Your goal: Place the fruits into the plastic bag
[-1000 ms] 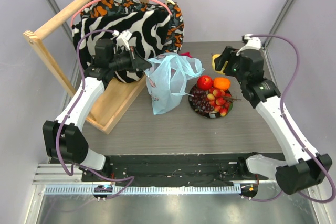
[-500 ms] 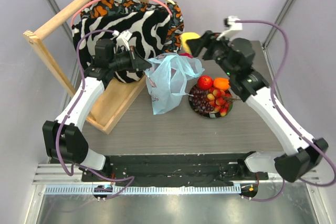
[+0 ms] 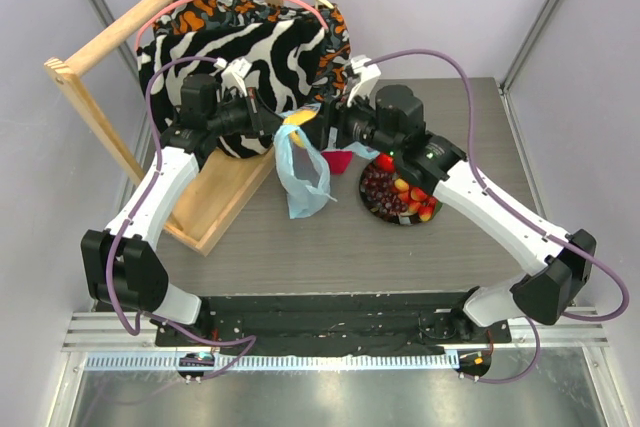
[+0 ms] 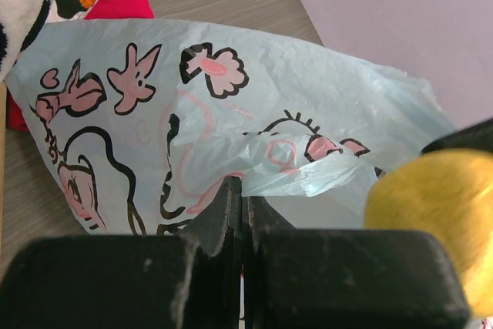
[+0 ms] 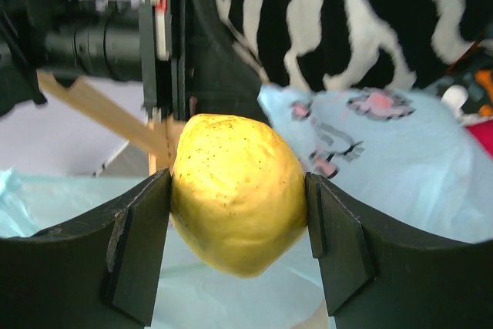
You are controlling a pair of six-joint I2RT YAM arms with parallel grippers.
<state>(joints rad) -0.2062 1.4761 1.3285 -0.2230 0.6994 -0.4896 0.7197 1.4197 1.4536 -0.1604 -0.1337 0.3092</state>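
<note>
My left gripper [image 3: 272,123] is shut on the rim of the light-blue plastic bag [image 3: 301,175] and holds it up; its fingers [image 4: 231,206] pinch the film of the bag [image 4: 154,105] in the left wrist view. My right gripper [image 3: 312,127] is shut on the yellow fruit [image 3: 297,117] right at the bag's mouth. The right wrist view shows the fruit [image 5: 235,190] clamped between both pads over the bag [image 5: 400,152]. It also shows in the left wrist view [image 4: 439,221]. The red apple [image 3: 384,162], purple grapes [image 3: 378,187] and red-yellow balls [image 3: 418,199] lie on the plate; my right arm hides the orange.
The dark round plate [image 3: 392,218] sits right of the bag. Zebra-striped fabric [image 3: 270,42] hangs on a wooden rack [image 3: 95,97] behind the bag. A red cloth [image 3: 340,162] lies beside the bag and shows in the left wrist view [image 4: 119,1].
My right arm has swung left from above the plate, carrying the yellow fruit to the bag's mouth. The bag now hangs narrower. The left arm has stayed put.
</note>
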